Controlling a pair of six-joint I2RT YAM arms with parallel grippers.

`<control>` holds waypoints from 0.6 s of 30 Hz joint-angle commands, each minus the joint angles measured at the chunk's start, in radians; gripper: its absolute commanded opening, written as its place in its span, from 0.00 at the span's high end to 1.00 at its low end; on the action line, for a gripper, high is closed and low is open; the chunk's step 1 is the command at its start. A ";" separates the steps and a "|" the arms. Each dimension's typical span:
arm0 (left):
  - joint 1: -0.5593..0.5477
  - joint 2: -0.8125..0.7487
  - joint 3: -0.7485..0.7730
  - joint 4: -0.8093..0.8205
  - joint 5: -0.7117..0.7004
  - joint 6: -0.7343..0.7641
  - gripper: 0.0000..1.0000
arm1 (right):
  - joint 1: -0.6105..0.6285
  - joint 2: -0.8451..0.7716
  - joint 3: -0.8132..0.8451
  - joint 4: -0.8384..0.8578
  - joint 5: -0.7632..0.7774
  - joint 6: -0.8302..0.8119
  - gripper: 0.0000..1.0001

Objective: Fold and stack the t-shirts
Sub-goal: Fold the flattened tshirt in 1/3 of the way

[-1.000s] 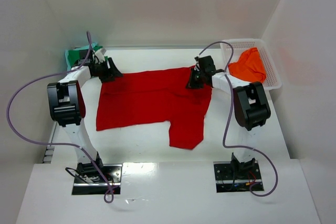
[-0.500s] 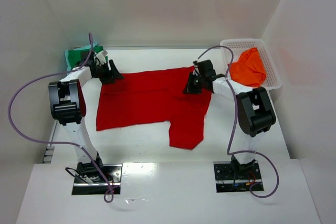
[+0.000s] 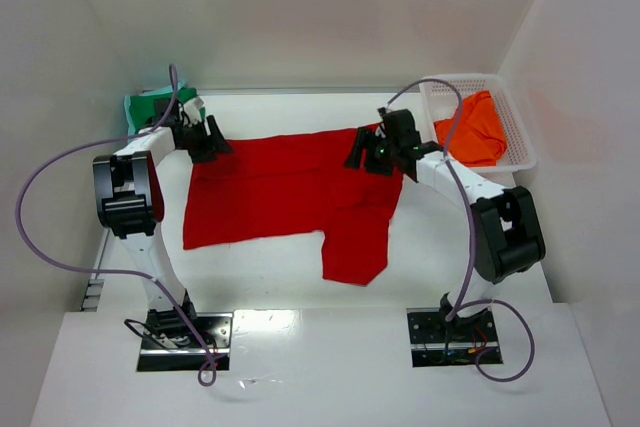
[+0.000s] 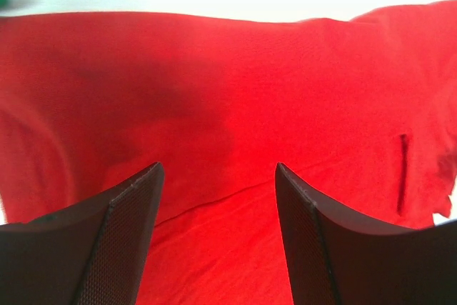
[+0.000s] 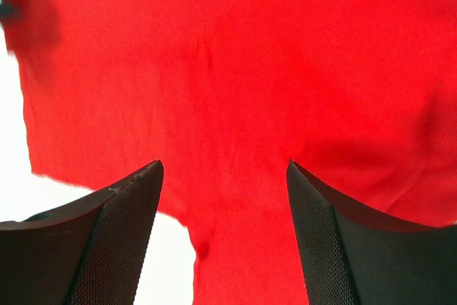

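The red shirt (image 3: 290,187) lies folded in half: left gripper (image 3: 210,137) and right gripper (image 3: 360,154) both hang open over its far edge; the next fold calls for pinching a cloth edge.

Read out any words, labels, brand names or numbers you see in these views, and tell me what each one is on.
No text can be read anywhere.
The red t-shirt, green t-shirt and orange t-shirt are plain, without prints.
The white basket bears no label.
Details on the arms' base plates are too small to tell.
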State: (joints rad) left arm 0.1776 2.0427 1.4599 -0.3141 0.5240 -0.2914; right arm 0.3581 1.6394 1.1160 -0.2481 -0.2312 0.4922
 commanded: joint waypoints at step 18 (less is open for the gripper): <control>-0.101 -0.124 -0.073 0.060 -0.458 -0.104 1.00 | -0.131 0.537 0.636 -0.085 0.205 -0.122 1.00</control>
State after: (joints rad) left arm 0.0693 1.9430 1.3942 -0.2865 0.1296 -0.3673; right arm 0.2199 2.1374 1.6475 -0.3049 -0.0510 0.4022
